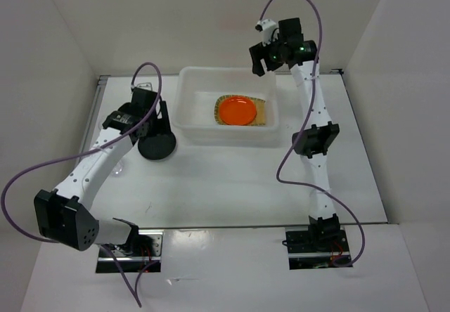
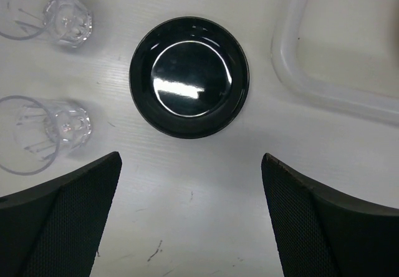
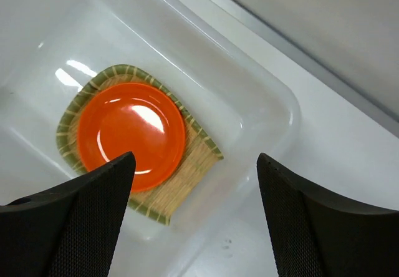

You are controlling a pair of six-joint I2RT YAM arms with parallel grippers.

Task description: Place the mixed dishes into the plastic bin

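Your plastic bin (image 1: 197, 108) holds the bamboo tray (image 3: 193, 165) under the orange plate (image 3: 131, 133), and your right gripper (image 3: 196, 157) hangs spread and empty, while your left gripper (image 2: 191, 165), jaws wide, frames the black plate (image 2: 189, 77) outside, beside two seemingly upright cups (image 2: 50, 130).

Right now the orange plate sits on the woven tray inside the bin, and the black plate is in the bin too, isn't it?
Not quite. The black plate is not in the bin; it lies on the table beside it, as the left wrist view shows. The orange plate does sit on the woven tray inside the bin.
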